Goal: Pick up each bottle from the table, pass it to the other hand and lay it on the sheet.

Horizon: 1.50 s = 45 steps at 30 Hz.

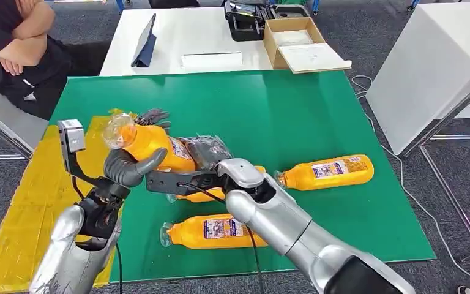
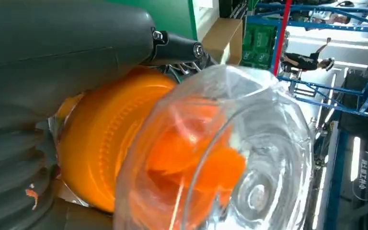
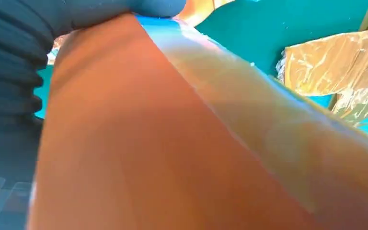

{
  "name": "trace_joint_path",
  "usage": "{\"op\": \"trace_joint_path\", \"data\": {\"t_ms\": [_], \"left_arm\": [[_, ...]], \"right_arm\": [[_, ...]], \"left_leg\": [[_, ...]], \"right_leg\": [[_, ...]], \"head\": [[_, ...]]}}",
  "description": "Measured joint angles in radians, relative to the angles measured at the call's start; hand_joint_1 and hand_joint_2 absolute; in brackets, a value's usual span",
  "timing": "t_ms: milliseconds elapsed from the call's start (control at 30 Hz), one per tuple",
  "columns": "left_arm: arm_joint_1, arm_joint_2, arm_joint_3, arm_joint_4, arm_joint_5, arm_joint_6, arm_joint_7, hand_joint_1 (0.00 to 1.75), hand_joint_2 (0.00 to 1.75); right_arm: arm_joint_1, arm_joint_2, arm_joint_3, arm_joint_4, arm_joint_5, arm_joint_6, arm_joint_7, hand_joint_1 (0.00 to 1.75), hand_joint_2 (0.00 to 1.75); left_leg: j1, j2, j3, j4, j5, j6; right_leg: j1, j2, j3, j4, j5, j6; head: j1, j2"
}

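4 orange bottles, 1 (image 1: 150, 144) gripped by both robot hands, 3 on green table (image 1: 294, 116)

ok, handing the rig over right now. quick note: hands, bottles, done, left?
Left robot hand: wrapped around the lifted bottle near its clear end.
Right robot hand: also on that bottle, at the label end. Handover mid-way; which hand is giving cannot be told.
On the green mat: one bottle at right, one near the front edge, another partly hidden under the right arm.
Yellow sheet: no bottle on it.
Left: finish the pass, lay it on the sheet, then the rest.
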Motion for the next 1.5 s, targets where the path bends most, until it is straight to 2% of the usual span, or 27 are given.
{"op": "trace_joint_path", "data": {"t_ms": [1267, 1500], "left_arm": [[-0.044, 0.004, -0.039, 0.022, 0.019, -0.02, 0.006, 1.75, 1.75], [-0.041, 0.011, -0.037, 0.025, 0.088, -0.04, 0.003, 1.75, 1.75]], "right_arm": [[0.004, -0.047, -0.005, -0.069, -0.019, 0.016, 0.039, 1.75, 1.75], [0.017, -0.056, -0.012, -0.077, -0.018, 0.016, 0.042, 1.75, 1.75]], "left_leg": [[0.0, 0.0, 0.0, 0.0, 0.0, 0.0], [0.0, 0.001, 0.0, 0.0, 0.0, 0.0]], "right_leg": [[0.0, 0.0, 0.0, 0.0, 0.0, 0.0], [0.0, 0.001, 0.0, 0.0, 0.0, 0.0]], "head": [[0.0, 0.0], [0.0, 0.0]]}}
